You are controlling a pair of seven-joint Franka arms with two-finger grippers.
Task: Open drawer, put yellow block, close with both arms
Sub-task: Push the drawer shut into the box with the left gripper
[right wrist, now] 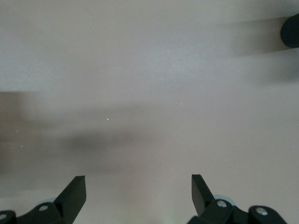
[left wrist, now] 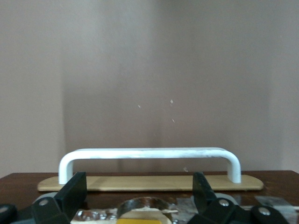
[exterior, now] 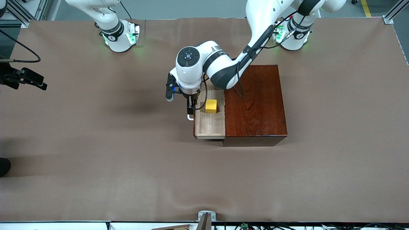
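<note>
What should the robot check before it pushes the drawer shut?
1. Yellow block inside the drawer: ok, it sits on the tray floor.
2. Drawer pulled out of the wooden box: ok, open.
3. Left gripper at the white handle: ok, fingers open, not gripping it.
4. Block low enough to clear the box: cannot tell.
5. Right gripper ready to help: not ok, open over bare table toward the right arm's end, waiting.
</note>
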